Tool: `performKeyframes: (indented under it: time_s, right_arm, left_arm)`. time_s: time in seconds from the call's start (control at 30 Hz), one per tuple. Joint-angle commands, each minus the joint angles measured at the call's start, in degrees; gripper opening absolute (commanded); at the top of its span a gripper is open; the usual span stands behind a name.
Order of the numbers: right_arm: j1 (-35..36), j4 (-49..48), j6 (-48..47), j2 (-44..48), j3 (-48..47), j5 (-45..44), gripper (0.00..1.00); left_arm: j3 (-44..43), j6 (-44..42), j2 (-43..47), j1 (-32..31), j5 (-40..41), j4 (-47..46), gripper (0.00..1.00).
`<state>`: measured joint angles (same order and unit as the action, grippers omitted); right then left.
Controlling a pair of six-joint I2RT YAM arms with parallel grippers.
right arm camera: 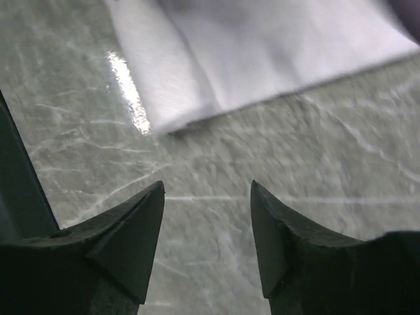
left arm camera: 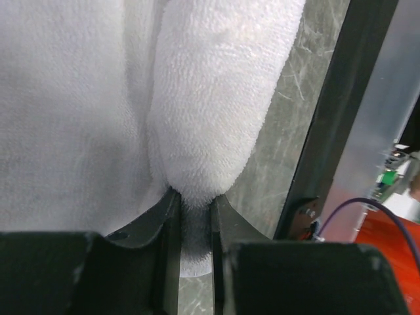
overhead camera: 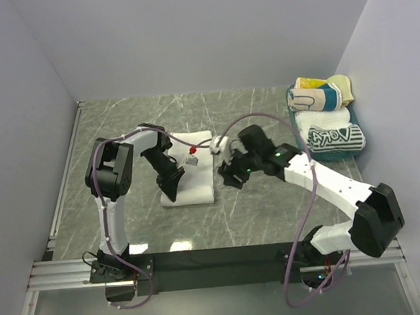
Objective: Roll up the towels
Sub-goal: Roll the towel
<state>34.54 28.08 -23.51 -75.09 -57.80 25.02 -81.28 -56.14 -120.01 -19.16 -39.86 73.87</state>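
The left gripper has its jaws pressed nearly together, pinching a thick rolled ridge of the large plain white terry-cloth towel. The ridge runs straight ahead from the fingertips. Flat towel lies to the jaws' left, and the grey-green marble-patterned tabletop shows to their right. The right gripper hovers just beside the towel with its jaws spread and only bare tabletop between them; the towel's edge lies ahead of its fingertips, apart from them. Well beyond this gripper, in a teal basket, lie a rolled white towel with dark print and a rolled yellow-teal-white striped towel.
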Motion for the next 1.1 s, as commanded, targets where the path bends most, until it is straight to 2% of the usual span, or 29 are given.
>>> performKeyframes:
  time_s: [0.0,0.13,0.23,0.37,0.4,0.43,0.5,0.53,0.6,0.63,0.7,0.8,0.9,0.93,1.07]
  right_arm:
    - [8.42,-3.03,-4.70,-4.61,-2.75,-6.64,0.65]
    - [15.36,-3.81,-5.06,-15.23,-7.67,-11.20,0.72]
    - [20.19,-9.78,-6.02,-19.81,-6.98,-18.32,0.73]
    - [22.93,-12.95,-6.20,-25.18,-7.85,-21.06,0.73]
    - [23.11,-12.87,-6.81,-26.15,-7.94,-20.80,0.70]
    - [23.02,-12.52,-6.82,-28.16,-8.20,-20.01,0.58]
    - [22.94,-12.34,-6.55,-29.49,-8.56,-19.39,0.46]
    - [22.85,-12.43,-6.46,-30.20,-8.47,-18.61,0.35]
    - [22.50,-11.30,-6.29,-31.51,-8.82,-17.38,0.24]
    - [22.41,-10.24,-6.29,-32.04,-9.95,-16.76,0.12]
    - [21.36,-6.73,-6.38,-33.01,-11.01,-12.99,0.00]
    - [19.08,-0.76,-6.46,-34.77,-13.91,-4.21,0.00]
    - [16.53,6.45,-7.78,-37.67,-17.86,4.58,0.00]
    - [16.00,10.47,-8.39,-39.68,-20.22,6.26,0.00]
    - [14.50,19.53,-10.94,-45.40,-26.13,12.33,0.00]
  left_arm:
    - [-1.87,0.06,-5.06,-0.09,6.02,-3.29,0.07]
    - [-2.40,1.47,-7.25,0.26,6.02,-3.64,0.08]
    - [-2.57,2.44,-8.31,0.70,5.76,-3.73,0.09]
    - [-3.19,4.19,-9.63,2.19,5.23,-4.17,0.09]
    - [-3.36,4.63,-9.89,2.54,4.97,-4.17,0.09]
    - [-3.71,5.07,-10.33,2.98,4.53,-4.26,0.09]
    - [-4.06,5.25,-10.69,4.12,3.91,-3.73,0.09]
    - [-3.89,5.42,-10.43,4.56,3.56,-3.90,0.10]
    - [-3.19,5.78,-9.99,5.71,2.68,-4.51,0.11]
    - [-3.10,6.13,-9.55,6.49,2.42,-4.69,0.12]
    - [-2.84,6.22,-9.02,7.46,0.67,-4.70,0.13]
    - [-2.22,6.31,-7.53,10.19,-2.94,-4.70,0.17]
    - [-1.52,6.31,-4.98,13.96,-8.21,-5.13,0.38]
    - [-1.52,6.39,-3.76,16.06,-9.61,-4.96,0.48]
    - [-3.10,5.25,-3.13,21.07,-15.15,-2.07,0.56]
